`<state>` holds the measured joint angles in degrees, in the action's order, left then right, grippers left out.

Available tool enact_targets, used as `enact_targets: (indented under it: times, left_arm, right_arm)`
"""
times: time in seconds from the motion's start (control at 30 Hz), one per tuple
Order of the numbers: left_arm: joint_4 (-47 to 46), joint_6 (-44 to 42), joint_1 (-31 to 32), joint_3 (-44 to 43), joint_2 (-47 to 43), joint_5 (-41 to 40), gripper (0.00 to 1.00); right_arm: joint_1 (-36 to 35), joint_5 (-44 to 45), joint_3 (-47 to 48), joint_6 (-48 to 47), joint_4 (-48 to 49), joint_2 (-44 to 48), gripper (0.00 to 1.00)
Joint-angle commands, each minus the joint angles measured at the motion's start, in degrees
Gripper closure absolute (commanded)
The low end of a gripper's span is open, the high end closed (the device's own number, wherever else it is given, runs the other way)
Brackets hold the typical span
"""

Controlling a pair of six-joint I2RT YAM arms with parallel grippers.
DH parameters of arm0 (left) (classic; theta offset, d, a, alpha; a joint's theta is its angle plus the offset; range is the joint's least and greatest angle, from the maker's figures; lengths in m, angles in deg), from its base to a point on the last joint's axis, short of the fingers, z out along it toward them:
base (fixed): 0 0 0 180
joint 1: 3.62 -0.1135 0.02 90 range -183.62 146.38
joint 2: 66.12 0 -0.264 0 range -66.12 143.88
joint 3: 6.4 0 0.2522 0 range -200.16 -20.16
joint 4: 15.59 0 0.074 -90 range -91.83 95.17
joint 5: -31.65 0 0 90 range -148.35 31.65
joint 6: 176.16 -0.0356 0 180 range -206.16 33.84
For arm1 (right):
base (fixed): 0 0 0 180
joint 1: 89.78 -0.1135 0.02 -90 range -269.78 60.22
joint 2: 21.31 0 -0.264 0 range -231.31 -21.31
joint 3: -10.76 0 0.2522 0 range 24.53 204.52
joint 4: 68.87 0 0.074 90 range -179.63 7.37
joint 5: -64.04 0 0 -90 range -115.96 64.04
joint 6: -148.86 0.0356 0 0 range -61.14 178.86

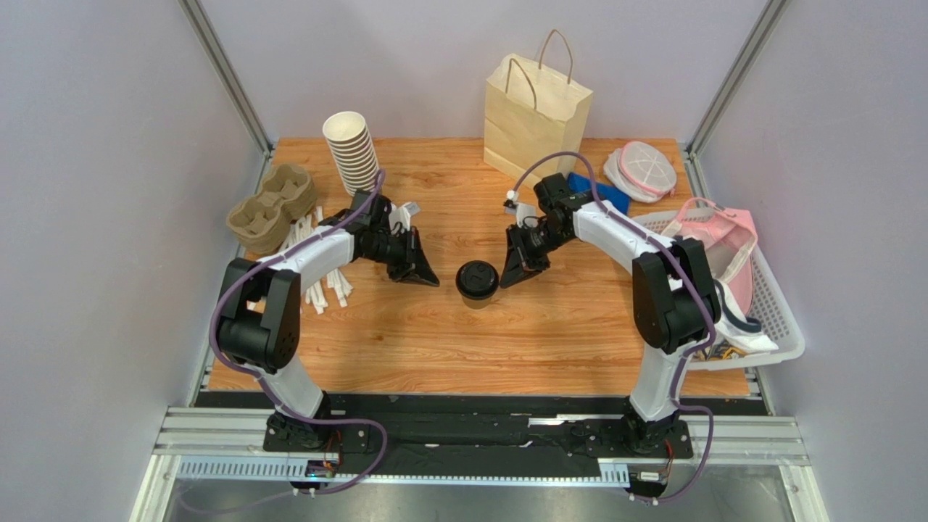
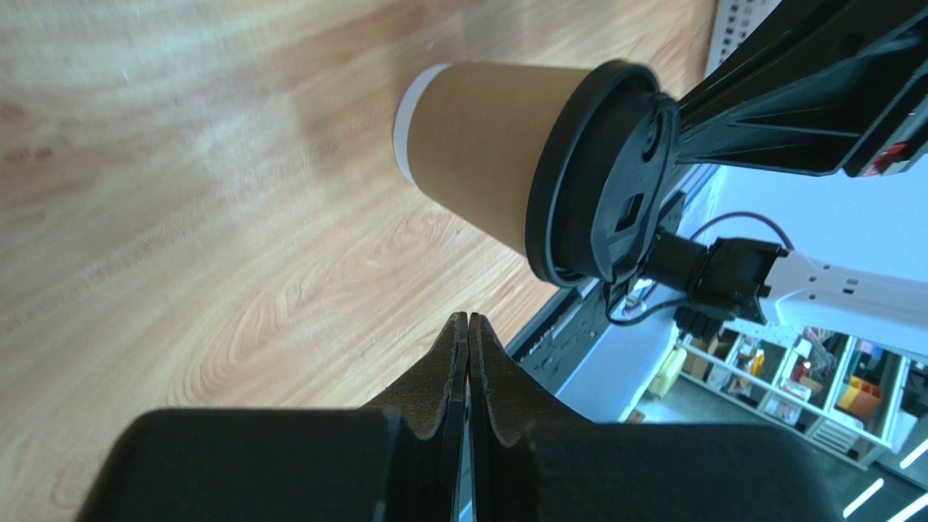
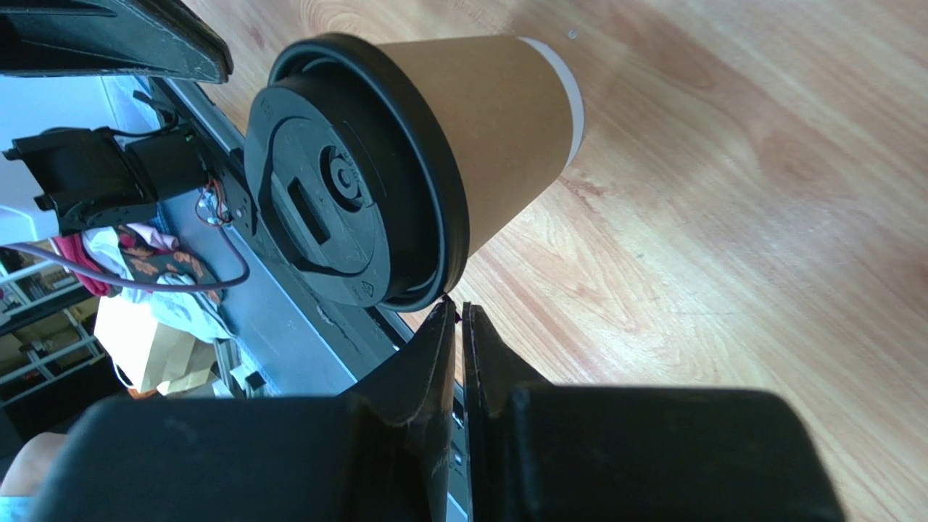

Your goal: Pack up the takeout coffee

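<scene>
The takeout coffee point(image 1: 477, 282), a brown kraft cup with a black lid, stands upright in the middle of the wooden table. My left gripper point(image 1: 428, 280) is shut and empty just left of it, a small gap away; the left wrist view shows the cup point(image 2: 490, 152) ahead of the closed fingertips point(image 2: 468, 322). My right gripper point(image 1: 508, 278) is shut and empty just right of the cup; in the right wrist view its tips point(image 3: 456, 311) are close under the lid's rim point(image 3: 359, 174). The cream paper bag point(image 1: 536, 107) stands at the back.
A stack of white-rimmed cups point(image 1: 351, 150), a pulp cup carrier point(image 1: 269, 203) and white packets point(image 1: 318, 272) lie at the left. A round mesh pouch and a white basket point(image 1: 762, 294) with pink cloth are at the right.
</scene>
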<state>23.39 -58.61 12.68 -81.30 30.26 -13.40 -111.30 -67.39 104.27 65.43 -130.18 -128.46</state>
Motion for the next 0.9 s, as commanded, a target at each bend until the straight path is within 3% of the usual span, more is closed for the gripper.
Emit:
enact_targets:
  times: [0.0,0.33,0.67,0.87]
  left_arm:
    - [3.70,-2.77,0.67,-0.20,-1.63,1.37,0.92]
    - [-0.15,-1.63,4.80,-4.68,2.31,-0.65,0.92]
    - [-4.56,-0.66,7.00,-13.55,11.28,-0.74,0.92]
    - [-5.96,-0.57,7.17,-17.17,13.67,1.98,0.92]
  right_arm:
    - [-2.30,-1.64,-0.82,-0.51,2.20,0.72,0.91]
    - [-4.32,-4.97,-1.43,0.38,0.62,2.47,0.91]
    - [1.74,-14.37,-6.09,-2.61,-4.13,10.29,0.91]
    - [2.27,-15.18,-2.76,-0.69,-2.90,11.09,0.91]
